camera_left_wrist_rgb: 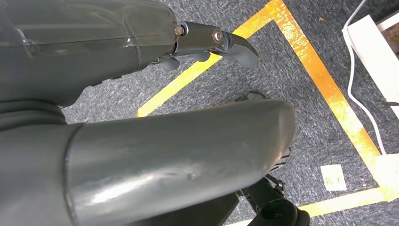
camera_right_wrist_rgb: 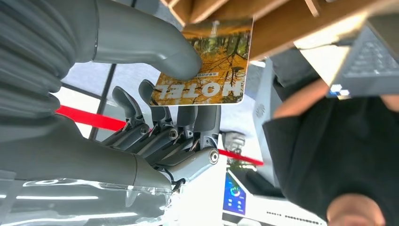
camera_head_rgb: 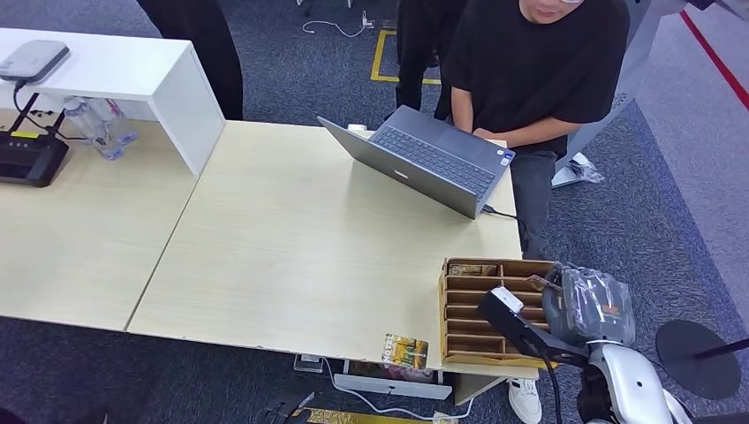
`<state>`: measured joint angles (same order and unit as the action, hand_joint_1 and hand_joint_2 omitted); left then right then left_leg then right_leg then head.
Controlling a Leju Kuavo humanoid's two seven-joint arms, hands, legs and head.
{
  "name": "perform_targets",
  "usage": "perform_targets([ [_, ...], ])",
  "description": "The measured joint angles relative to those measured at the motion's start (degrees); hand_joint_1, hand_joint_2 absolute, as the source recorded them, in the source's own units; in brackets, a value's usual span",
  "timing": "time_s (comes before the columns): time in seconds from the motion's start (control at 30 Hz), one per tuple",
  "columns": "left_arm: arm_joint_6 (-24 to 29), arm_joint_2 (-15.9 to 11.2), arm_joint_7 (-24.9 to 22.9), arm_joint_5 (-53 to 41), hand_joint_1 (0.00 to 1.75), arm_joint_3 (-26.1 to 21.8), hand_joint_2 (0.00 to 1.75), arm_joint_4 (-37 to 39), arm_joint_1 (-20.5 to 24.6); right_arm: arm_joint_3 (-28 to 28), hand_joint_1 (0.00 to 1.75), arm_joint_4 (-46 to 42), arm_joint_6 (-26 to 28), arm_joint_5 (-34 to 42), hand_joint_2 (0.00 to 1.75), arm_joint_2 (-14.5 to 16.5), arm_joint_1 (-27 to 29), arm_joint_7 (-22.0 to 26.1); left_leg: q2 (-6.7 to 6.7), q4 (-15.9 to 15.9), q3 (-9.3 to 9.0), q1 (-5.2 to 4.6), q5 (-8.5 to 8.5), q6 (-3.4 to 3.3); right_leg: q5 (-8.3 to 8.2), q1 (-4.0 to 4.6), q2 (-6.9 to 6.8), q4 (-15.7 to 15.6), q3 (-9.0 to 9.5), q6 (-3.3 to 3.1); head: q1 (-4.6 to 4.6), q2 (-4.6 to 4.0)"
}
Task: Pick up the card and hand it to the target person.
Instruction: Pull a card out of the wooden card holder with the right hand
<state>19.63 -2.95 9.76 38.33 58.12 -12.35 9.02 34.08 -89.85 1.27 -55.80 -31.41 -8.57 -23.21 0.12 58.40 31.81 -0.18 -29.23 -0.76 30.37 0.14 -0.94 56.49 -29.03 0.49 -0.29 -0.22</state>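
Right hand at the table's near right corner, over the right end of the slotted wooden rack. Card pinched between thumb and fingers, its far end touching the rack. Second card left of the hand, on the table edge just beside the rack. Laptop beyond the hand, to its left. Person behind the laptop. Left hand hangs above the floor.

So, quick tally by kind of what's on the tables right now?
Laptop: 1
Wooden slotted card box: 1
Hotel cards: 3, one at the table edge, one in the rack's far left slot, one pinched in the right hand
Water bottles: 2
Black router: 1
Grey device: 1
Total: 9
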Motion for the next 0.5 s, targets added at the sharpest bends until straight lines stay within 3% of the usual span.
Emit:
perform_targets([
  [0.5,0.0,0.0,0.03,-0.01,0.0,0.0,0.0,0.0,0.0,-1.16,1.49,-5.9,-0.27,0.69,1.75,-1.04,-0.31,0.0,0.0,0.0,0.0,0.0,0.0,0.0,0.0,0.0,0.0,0.0,0.0,0.0,0.0,0.0],
])
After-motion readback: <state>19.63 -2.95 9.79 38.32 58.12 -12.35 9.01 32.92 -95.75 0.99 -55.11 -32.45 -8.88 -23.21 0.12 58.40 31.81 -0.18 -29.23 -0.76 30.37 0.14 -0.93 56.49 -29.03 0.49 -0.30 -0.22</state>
